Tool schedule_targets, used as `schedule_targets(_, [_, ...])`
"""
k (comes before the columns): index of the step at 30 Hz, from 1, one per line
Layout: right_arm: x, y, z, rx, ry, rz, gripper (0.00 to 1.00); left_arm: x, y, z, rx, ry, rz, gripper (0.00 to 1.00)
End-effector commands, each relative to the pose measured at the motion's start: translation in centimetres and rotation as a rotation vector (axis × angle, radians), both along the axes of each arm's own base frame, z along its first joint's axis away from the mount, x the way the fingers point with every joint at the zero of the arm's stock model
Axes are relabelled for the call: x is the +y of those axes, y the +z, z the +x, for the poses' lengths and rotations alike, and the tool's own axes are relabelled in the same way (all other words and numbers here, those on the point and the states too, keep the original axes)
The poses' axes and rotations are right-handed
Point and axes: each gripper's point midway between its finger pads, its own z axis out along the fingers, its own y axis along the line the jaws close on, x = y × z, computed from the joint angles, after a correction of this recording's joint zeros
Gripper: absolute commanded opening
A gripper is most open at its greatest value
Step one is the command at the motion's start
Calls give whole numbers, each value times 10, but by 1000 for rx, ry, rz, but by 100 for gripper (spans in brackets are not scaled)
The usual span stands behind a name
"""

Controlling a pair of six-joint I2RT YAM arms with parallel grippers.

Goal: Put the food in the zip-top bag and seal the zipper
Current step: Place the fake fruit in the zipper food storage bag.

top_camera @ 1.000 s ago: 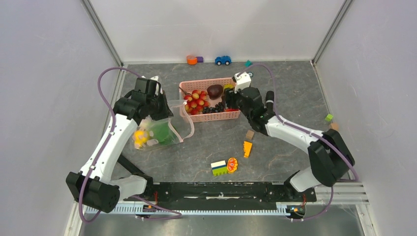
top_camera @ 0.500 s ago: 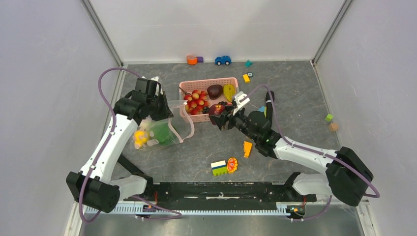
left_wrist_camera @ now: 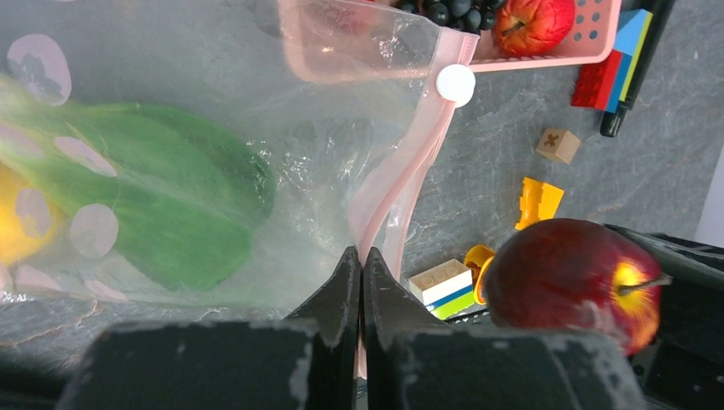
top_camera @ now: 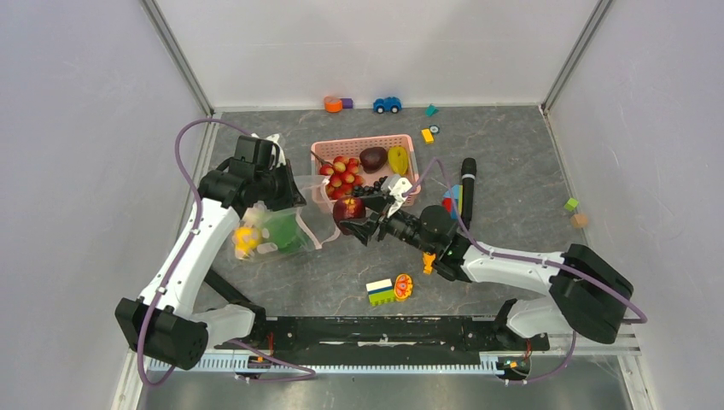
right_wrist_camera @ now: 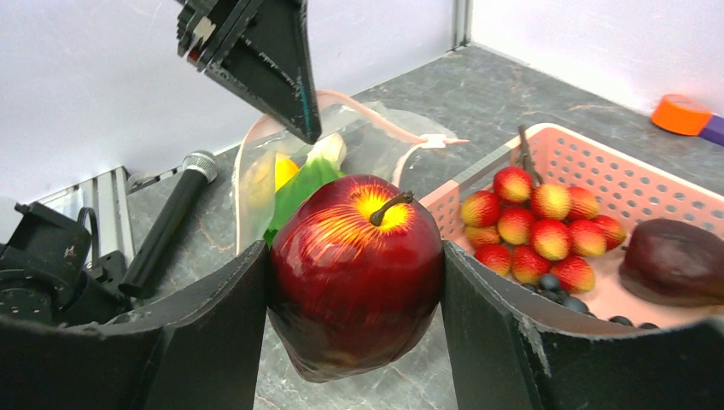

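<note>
So, my right end effector (right_wrist_camera: 354,286) is clamped around the dark red apple (left_wrist_camera: 572,273), held up off the worktop (top_camera: 512,171) just right of the zip-top bag (left_wrist_camera: 213,111)'s open mouth, near side of the pink basket (right_wrist_camera: 589,158). My left end effector (left_wrist_camera: 360,265) is pinched tight on the zipper (left_wrist_camera: 410,188). The bok choy (left_wrist_camera: 171,196) and citrus (left_wrist_camera: 21,218) sit inside the bag.

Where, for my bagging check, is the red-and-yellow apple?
Top view, left of centre: the apple sits in the right arm's jaws, in front of the pink basket, beside the zip-top bag's mouth.
</note>
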Motion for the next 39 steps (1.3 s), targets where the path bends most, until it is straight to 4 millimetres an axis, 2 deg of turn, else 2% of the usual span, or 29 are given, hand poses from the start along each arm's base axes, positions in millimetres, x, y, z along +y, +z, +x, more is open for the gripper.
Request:
schedule_targets(1, [17,32,-2,-61,40,81,33,-13,14,0,-68,-96,-49,2])
schedule_targets(11, [43,6,5,-20,47,22,34,-30,16,-7,-70,-184,-97,2])
schedule_targets(19, [69,-4,7,-7,74,-11,36,-43,20,-15,-73,-257,-143,2])
schedule_targets(22, [80,-8,11,2,74,-19,46,-45,21,-15,-78,-266,-148,2])
schedule_targets(25, [88,-12,17,30,59,-25,68,-45,21,-16,-80,-266,-149,2])
schedule_targets(27, [90,-13,18,41,57,-26,90,-45,21,-15,-82,-264,-146,2])
schedule_targets(28, [89,-13,18,43,53,-27,96,-44,21,-15,-83,-258,-142,2])
schedule_targets(33, [80,-12,19,47,23,-32,98,-42,21,-14,-86,-249,-136,2])
schedule_targets(39, [67,-1,10,27,31,-49,98,-33,20,-9,-97,-199,-91,2])
